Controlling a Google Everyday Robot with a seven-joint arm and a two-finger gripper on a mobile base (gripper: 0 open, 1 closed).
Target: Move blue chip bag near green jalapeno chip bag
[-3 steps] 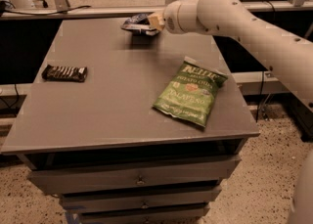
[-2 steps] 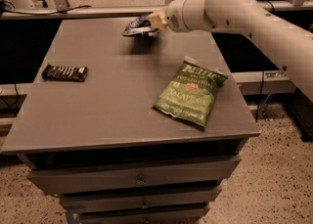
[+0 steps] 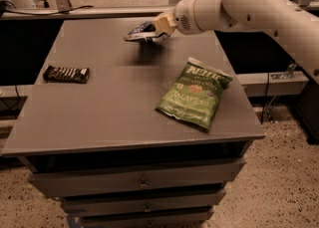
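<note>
The green jalapeno chip bag lies flat on the right side of the grey table, near the front right corner. The blue chip bag is held in the air above the far middle of the table, its shadow on the surface below it. My gripper is shut on the right end of the blue bag, up and to the left of the green bag. The white arm reaches in from the upper right.
A dark flat candy bar lies near the table's left edge. Drawers sit under the tabletop. A rail and cables run behind the table's far edge.
My gripper has lifted the blue chip bag off the table's far edge and carried it slightly forward and toward the green bag.
</note>
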